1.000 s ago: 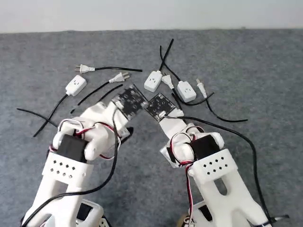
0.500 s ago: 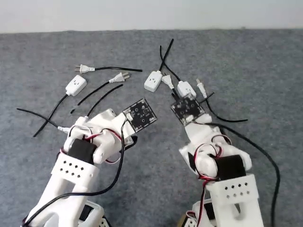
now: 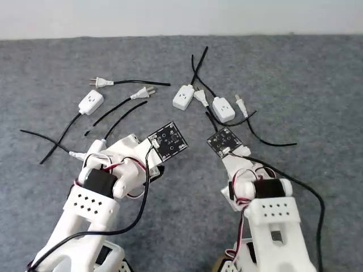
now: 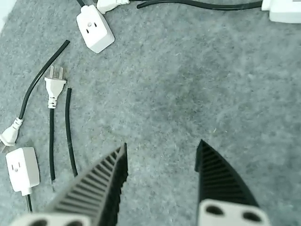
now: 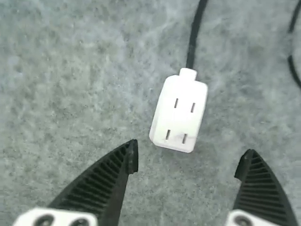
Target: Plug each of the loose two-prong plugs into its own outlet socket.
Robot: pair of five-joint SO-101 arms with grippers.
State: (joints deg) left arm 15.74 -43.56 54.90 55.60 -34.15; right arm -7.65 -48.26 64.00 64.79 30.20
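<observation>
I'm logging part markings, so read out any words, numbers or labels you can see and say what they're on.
No text can be read.
The outlet socket in front of the right gripper shows bare slots and no print.
The dark circuit boards on the wrists carry pale marks too small to read.

Right gripper swung outward from bench centre, away from left gripper, to position near white socket; then withdrew slightly toward own base. Left gripper retreated toward own base, shifted slightly toward right arm's side. Gap between wrists widened.
</observation>
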